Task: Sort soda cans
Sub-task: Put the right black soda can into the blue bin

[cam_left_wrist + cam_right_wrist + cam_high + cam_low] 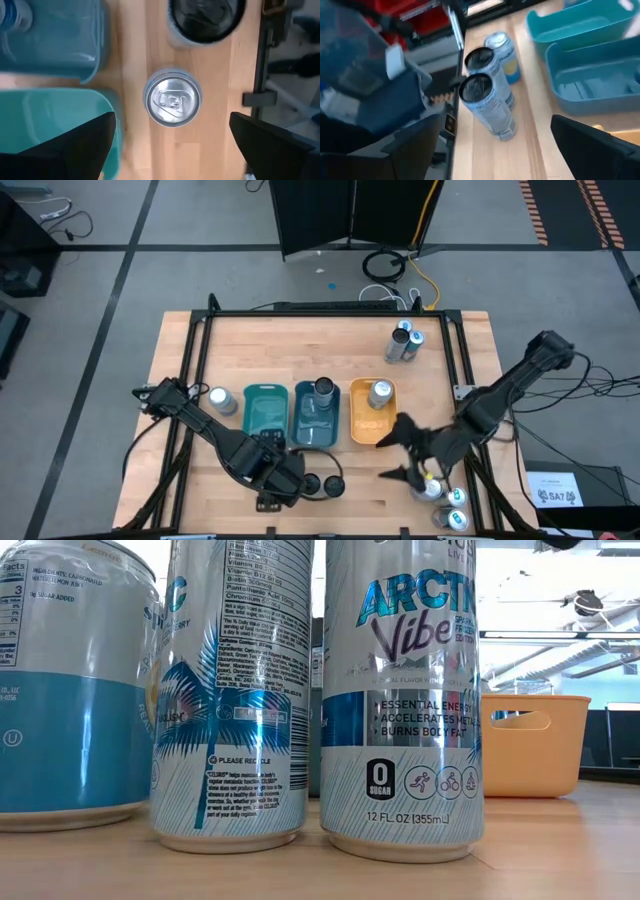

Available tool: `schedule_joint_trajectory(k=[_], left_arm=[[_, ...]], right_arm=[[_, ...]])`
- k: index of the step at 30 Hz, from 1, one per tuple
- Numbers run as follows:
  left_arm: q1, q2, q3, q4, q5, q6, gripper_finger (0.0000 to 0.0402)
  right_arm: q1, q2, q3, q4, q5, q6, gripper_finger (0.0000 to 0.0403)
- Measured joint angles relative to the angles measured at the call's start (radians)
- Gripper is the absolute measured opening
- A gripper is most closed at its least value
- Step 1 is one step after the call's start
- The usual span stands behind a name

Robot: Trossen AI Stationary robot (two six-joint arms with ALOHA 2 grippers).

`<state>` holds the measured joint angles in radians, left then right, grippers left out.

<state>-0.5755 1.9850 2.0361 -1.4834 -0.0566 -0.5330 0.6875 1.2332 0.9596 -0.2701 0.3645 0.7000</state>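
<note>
We hang our left gripper, jaws wide and empty, over a silver can on the wood beside the teal tray; it looks like the pick step. Next we should drop straight down and close on it. Our right gripper, also open, is moving by the orange tray.

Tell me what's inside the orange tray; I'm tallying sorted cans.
The orange rectangular plastic tray holds one upright silver-topped soda can at its far end. The right tool overhangs the tray's near corner, so what lies under it cannot be seen.
</note>
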Motion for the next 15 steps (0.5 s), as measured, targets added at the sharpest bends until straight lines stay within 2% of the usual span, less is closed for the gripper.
schedule_joint_trajectory(k=[3,5,11,15], left_arm=[[0.000,0.000,0.000,0.000,-0.001,0.043,0.0400],[0.000,0.000,0.000,0.000,-0.014,0.050,0.0400],[0.000,0.000,0.000,-0.001,-0.179,0.047,0.0400],[0.000,-0.010,0.000,-0.004,-0.208,0.092,0.0400]], right_arm=[[0.004,0.089,0.058,-0.030,-0.002,-0.046,0.0373],[0.003,0.150,0.132,-0.113,0.000,-0.056,0.0373],[0.000,0.368,0.461,-0.468,0.000,-0.059,0.0373],[-0.004,0.508,0.645,-0.627,-0.006,-0.059,0.0373]])
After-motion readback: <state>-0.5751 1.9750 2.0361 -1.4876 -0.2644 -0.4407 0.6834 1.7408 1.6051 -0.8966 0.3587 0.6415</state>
